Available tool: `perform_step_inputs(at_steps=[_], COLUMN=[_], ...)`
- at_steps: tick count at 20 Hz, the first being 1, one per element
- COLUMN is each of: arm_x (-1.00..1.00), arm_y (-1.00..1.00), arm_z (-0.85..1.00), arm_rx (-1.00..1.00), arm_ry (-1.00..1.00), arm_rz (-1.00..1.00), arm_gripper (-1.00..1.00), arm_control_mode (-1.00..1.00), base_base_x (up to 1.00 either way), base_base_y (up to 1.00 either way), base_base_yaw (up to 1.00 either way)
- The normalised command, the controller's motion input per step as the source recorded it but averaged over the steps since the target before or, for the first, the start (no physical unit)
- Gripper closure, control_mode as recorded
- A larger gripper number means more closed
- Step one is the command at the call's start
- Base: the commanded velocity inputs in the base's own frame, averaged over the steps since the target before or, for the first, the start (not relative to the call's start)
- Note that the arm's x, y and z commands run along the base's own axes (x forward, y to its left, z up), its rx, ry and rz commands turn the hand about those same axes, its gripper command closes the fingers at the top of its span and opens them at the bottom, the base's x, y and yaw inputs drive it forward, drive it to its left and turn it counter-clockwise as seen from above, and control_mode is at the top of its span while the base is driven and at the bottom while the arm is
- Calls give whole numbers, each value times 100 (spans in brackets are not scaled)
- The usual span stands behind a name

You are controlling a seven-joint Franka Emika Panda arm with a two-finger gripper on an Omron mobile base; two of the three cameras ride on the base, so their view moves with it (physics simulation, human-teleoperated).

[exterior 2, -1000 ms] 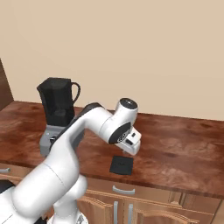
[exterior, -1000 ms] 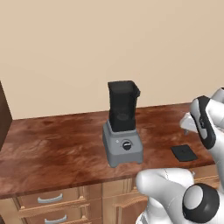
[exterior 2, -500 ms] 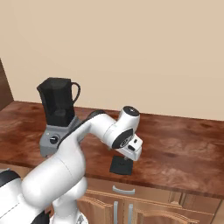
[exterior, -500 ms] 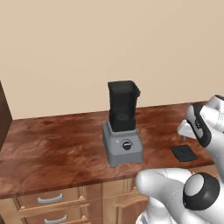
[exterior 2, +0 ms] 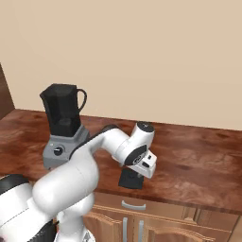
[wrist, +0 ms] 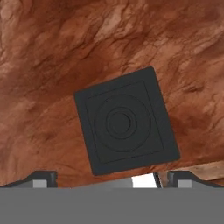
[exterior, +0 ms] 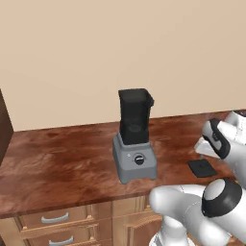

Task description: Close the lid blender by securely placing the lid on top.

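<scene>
The blender (exterior: pixel 135 144) stands on the wooden counter: a grey base with a black knob and a tall black jar, its top uncovered; it is also at the left in the right base view (exterior 2: pixel 63 126). The lid (exterior: pixel 202 167) is a flat black square slab lying on the counter to the blender's right, near the front edge (exterior 2: pixel 131 179). My gripper (exterior 2: pixel 137 172) hangs just above the lid, pointing down. In the hand view the lid (wrist: pixel 126 127) lies slightly rotated, with my gripper (wrist: pixel 112 177) open and its two fingertips (wrist: pixel 42 177) spread wider than the lid.
The wooden counter (exterior: pixel 57 168) runs along a beige wall, with drawers (exterior: pixel 55 218) below its front edge. A dark cabinet side (exterior: pixel 4 125) stands at the far left. The counter's front edge passes just beside the lid (wrist: pixel 197 168).
The hand has come down and a little toward the counter's front, closer over the lid. The jaws stay open. Blender and lid have not moved.
</scene>
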Motion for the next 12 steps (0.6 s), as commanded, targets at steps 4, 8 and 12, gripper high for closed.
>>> perform_step_inputs(at_steps=[4, 8, 12], arm_x=[21, 27, 10], arm_y=[0, 0, 0], arm_z=[-26, -26, -23], arm_rx=[0, 0, 0], arm_ry=[4, 6, 2], arm_rz=[2, 1, 2], arm_gripper=[-100, -100, -100], arm_control_mode=[-100, -100, -100], base_base_x=[0, 0, 0], base_base_y=[0, 0, 0], base_base_yaw=[0, 0, 0])
